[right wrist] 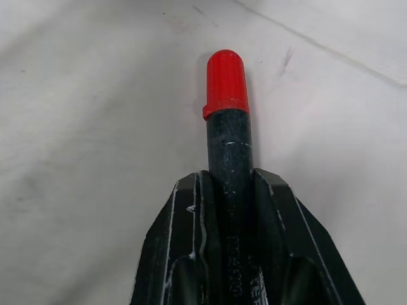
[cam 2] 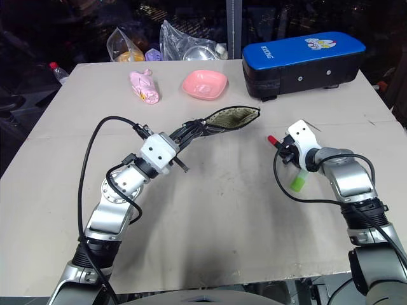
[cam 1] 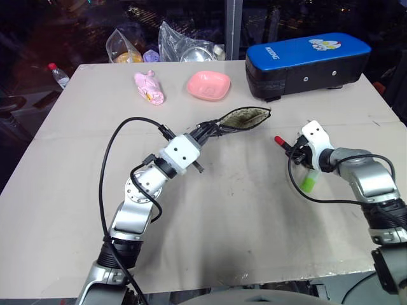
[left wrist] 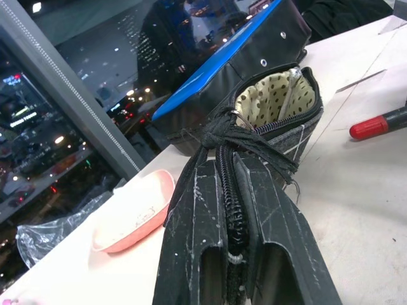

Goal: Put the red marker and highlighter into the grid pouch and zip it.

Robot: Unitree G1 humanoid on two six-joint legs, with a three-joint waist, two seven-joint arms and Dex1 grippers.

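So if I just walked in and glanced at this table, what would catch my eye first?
Probably the left gripper holding the grid pouch up at mid-table, its mouth gaping to show dotted lining. Then, on the right, the right gripper, fingers closed around the red marker lying on the table, with the lime-green highlighter beside that arm. At the far edge sit a big blue-and-black padded case and a pink dish.

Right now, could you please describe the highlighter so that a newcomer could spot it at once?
Start at the big blue-and-black case at the table's far right, then come toward the robot to the right gripper, which grips the red marker. The highlighter lies on the table just beside that wrist: short, chunky, lime green.
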